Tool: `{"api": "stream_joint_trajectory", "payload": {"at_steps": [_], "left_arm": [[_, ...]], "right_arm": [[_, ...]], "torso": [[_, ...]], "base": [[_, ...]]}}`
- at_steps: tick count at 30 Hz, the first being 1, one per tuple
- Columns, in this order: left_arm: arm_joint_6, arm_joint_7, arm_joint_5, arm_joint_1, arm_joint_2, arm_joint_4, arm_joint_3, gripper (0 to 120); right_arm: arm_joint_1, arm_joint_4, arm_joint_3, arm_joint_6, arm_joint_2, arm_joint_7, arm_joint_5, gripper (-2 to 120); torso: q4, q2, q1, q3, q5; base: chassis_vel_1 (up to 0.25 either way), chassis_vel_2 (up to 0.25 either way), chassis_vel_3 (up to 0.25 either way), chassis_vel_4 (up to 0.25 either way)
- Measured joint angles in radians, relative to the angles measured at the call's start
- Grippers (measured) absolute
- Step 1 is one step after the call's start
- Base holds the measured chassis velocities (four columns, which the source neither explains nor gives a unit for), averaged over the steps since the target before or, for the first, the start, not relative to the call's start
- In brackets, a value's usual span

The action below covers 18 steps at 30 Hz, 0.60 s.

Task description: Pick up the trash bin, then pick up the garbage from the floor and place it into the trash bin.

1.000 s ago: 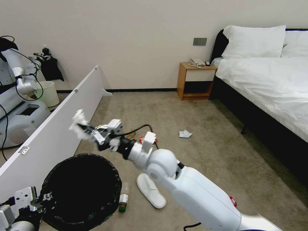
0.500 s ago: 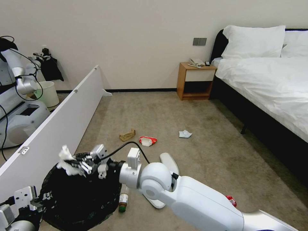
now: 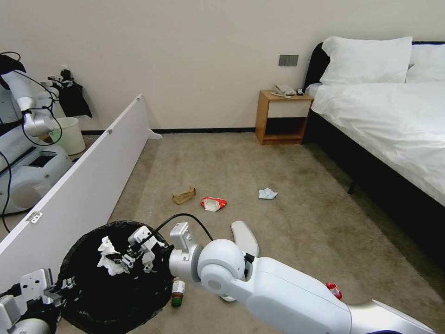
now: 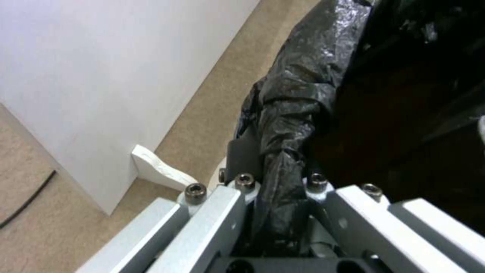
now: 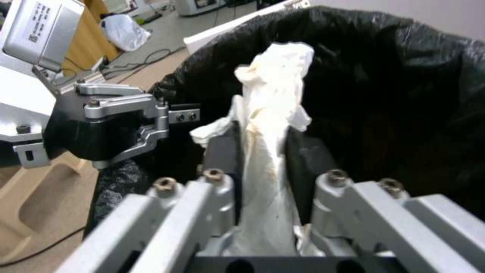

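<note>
Lowered — right gripper (image 3: 121, 260) holds tissue (image 3: 108, 255) over trash bin (image 3: 88, 297).

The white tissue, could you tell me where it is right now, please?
In the head view the white tissue is pinched in the right gripper over the open trash bin, whose rim the left gripper holds.

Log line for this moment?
left gripper: shut on trash bin rim | right gripper: holds tissue over bin mouth | not released
</note>
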Motion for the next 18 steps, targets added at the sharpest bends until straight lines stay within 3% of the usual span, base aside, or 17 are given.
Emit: {"api": "stream_joint_trajectory", "payload": {"at_steps": [8, 13, 18], "left_arm": [[0.0, 0.0, 0.0, 0.002, -0.001, 0.0, 0.002, 2], [0.0, -0.001, 0.003, 0.002, -0.008, 0.0, 0.008, 2], [0.0, -0.001, 0.003, 0.003, -0.008, 0.0, 0.008, 2]], "right_arm": [[-0.004, 0.004, 0.005, -0.007, 0.005, 0.006, 0.016, 49], [-0.004, 0.012, 0.008, -0.007, 0.002, 0.005, 0.017, 74], [-0.004, 0.015, 0.009, -0.006, 0.0, 0.004, 0.018, 84]], "torso": [[0.0, 0.0, 0.0, 0.0, 0.0], [0.0, 0.0, 0.0, 0.0, 0.0], [0.0, 0.0, 0.0, 0.0, 0.0]], "base": [[0.0, 0.0, 0.0, 0.0], [0.0, 0.0, 0.0, 0.0], [0.0, 0.0, 0.0, 0.0]]}}
